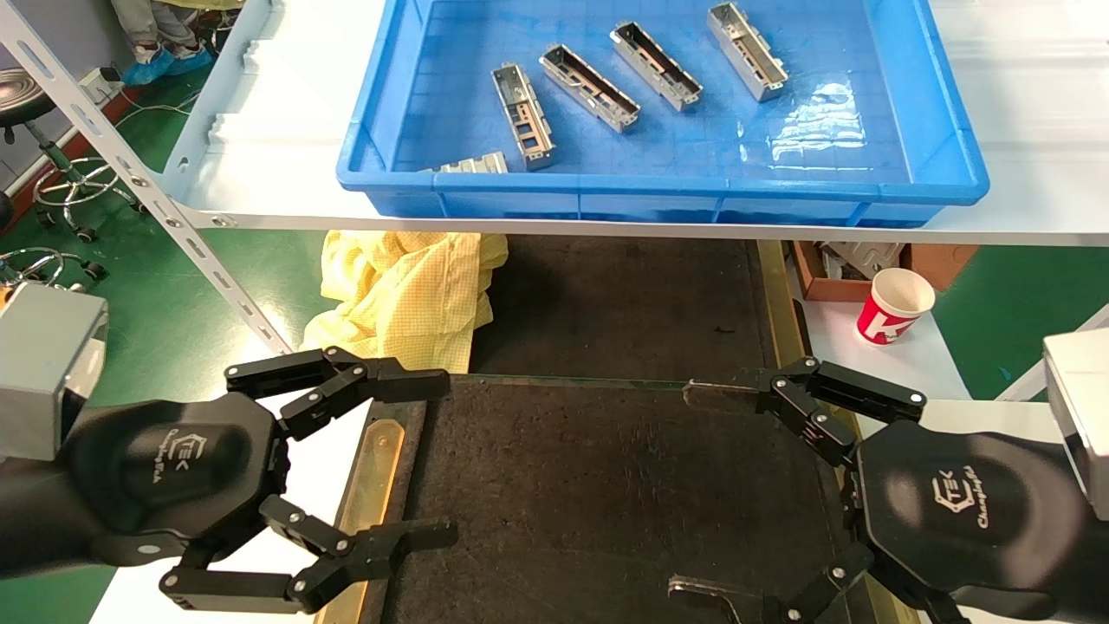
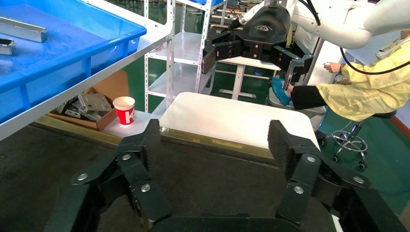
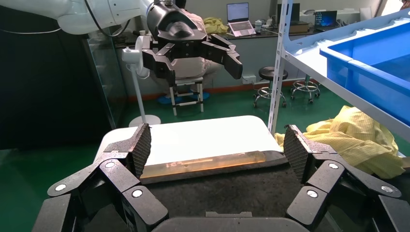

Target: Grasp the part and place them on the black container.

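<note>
Basically, both arms hover high over the black container (image 1: 606,485), one at each side rim. Left gripper (image 1: 429,459) fingers wide apart, holding nothing; right gripper (image 1: 693,490) fingers also spread, nothing between them. The part (image 1: 523,114) lies with four others in the blue bin (image 1: 658,186) on the white shelf (image 1: 260,139) above. Yellow cloth (image 1: 407,295) under the shelf, paper cup (image 1: 894,305) off to the right.
</note>
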